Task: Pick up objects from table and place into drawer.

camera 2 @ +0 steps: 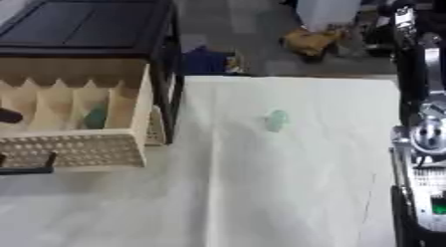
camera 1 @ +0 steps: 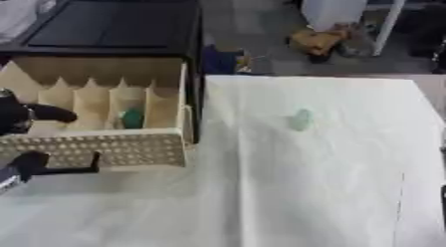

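1. Left eye view: white cloth covers the table (camera 1: 331,201) right up to the near edge, and the near stretch of it carries nothing I can see.
2. At the left edge the robot's left hand (camera 1: 26,116) is by the pulled-out wooden drawer (camera 1: 96,149). One dark part reaches over the drawer's front corner and another sits lower, beside the black handle (camera 1: 74,169). It looks placed there to hold or steady the drawer, but I cannot tell whether its fingers are curled or straight.
3. Dividers split the drawer into narrow slots. A green thing (camera 1: 132,117) stands in one of the middle slots, so I judge one object is already stowed.
4. A small pale green object (camera 1: 300,119) lies alone on the cloth, well apart from the drawer and to its right. That seems to be the piece left to pick up.
5. Right eye view: the same pale green object sits mid-table, and nothing touches it.
6. A black and silver arm (camera 2: 422,141) runs down the right edge, raised clear of the cloth. Its hand shows at the top right, held up above the cloth, so the right side seems parked or not yet reaching.
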